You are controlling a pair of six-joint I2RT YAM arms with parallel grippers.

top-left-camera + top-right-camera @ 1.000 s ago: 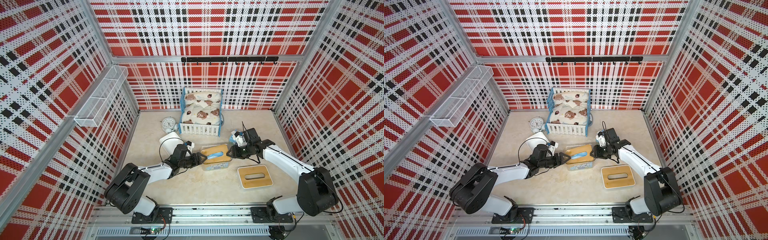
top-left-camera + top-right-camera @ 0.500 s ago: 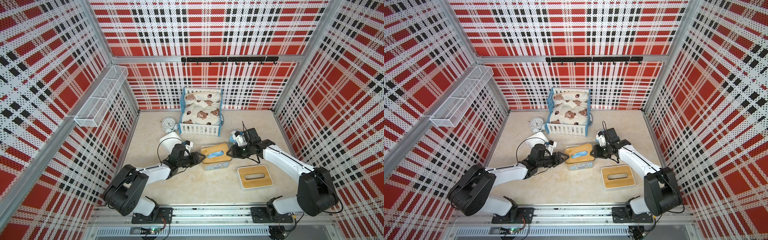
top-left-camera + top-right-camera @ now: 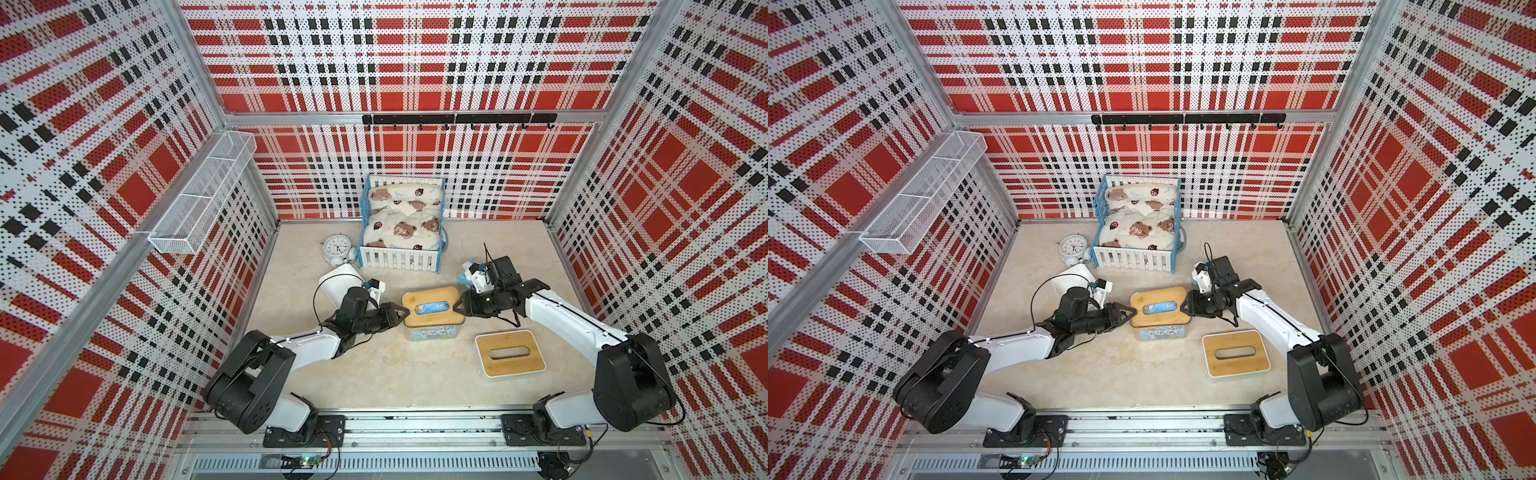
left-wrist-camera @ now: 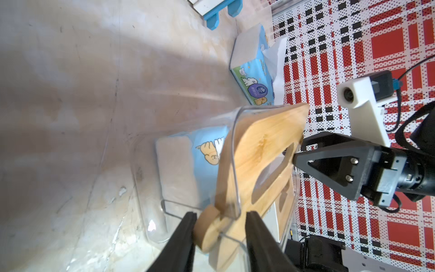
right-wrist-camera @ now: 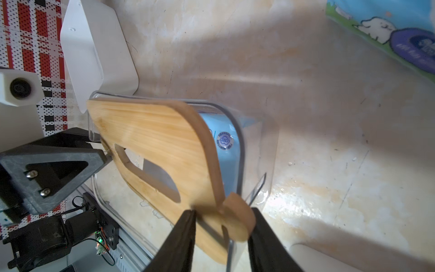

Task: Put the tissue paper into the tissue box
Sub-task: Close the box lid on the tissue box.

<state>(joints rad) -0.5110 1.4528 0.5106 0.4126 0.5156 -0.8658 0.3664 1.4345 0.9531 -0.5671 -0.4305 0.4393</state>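
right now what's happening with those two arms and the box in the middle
Both arms are on the bamboo lid of the clear tissue box, one at each end: the left gripper and the right gripper each pinch an end tab. The lid sits tilted on the box, not seated flat. One tissue pack is already inside; another tissue pack lies on the table past the right arm, and a second lidded box stands nearby untouched.

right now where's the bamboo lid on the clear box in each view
Top view: bamboo lid mid-floor, below centre.
Top view: lid mid-floor, below centre.
Left wrist: lid lower middle, slanting up rightward.
Right wrist: lid centre-left, slanting down rightward.
Shared landmark: blue tissue pack under it, in all four.
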